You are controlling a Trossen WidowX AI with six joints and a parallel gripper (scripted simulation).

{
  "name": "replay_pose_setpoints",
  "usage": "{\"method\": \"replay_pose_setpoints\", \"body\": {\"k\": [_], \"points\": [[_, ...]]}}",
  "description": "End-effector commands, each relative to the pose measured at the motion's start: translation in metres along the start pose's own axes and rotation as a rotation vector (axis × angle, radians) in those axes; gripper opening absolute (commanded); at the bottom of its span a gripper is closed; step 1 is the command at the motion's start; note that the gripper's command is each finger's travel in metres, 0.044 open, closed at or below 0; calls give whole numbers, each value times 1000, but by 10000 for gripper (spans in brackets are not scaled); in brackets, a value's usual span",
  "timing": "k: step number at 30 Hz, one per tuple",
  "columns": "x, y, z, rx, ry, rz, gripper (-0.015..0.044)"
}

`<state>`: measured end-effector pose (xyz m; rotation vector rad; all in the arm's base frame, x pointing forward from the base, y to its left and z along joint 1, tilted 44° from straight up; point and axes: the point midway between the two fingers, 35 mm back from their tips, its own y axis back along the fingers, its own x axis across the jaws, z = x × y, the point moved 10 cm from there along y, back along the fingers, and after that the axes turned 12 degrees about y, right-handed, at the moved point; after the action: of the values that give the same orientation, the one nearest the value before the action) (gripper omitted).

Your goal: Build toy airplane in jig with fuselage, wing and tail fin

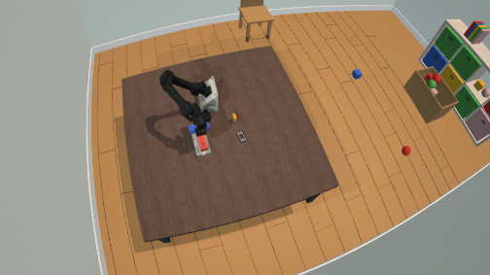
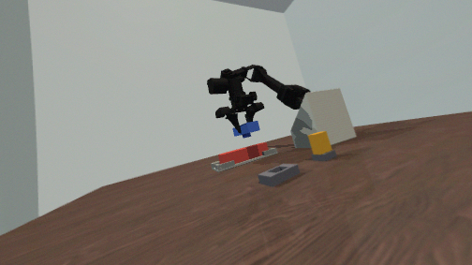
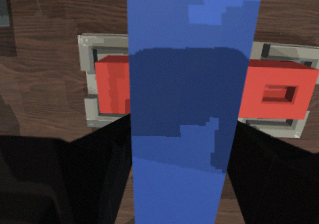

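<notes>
The red fuselage (image 1: 203, 143) (image 2: 234, 155) (image 3: 281, 90) lies in the pale grey cradle (image 2: 223, 165) (image 3: 92, 85). One socket shows near its right end in the wrist view; the wing covers its middle there. My gripper (image 2: 245, 128) (image 3: 178, 121) is shut on the blue wing (image 1: 192, 129) (image 2: 253, 126) (image 3: 181, 190). The wing is held above the fuselage, crosswise to it, with its tab pointing down and a gap beneath. The yellow tail fin (image 1: 234, 117) (image 2: 320, 142) stands in a small grey holder (image 2: 324, 155), apart from the cradle.
An empty grey holder (image 1: 241, 136) (image 2: 278, 175) with a slot lies on the table (image 1: 233, 191) near the tail fin. A pale angular block (image 1: 210, 95) (image 2: 330, 114) stands by the arm's base. A chair (image 1: 255, 14) and shelves are beyond the table.
</notes>
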<state>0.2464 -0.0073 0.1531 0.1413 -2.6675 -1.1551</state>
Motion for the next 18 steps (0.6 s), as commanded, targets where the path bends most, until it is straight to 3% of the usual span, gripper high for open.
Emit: {"method": "replay_pose_setpoints", "body": {"k": [1, 18], "points": [[0, 0, 0, 4, 2, -2, 195], [-1, -12, -1, 4, 2, -2, 195]]}}
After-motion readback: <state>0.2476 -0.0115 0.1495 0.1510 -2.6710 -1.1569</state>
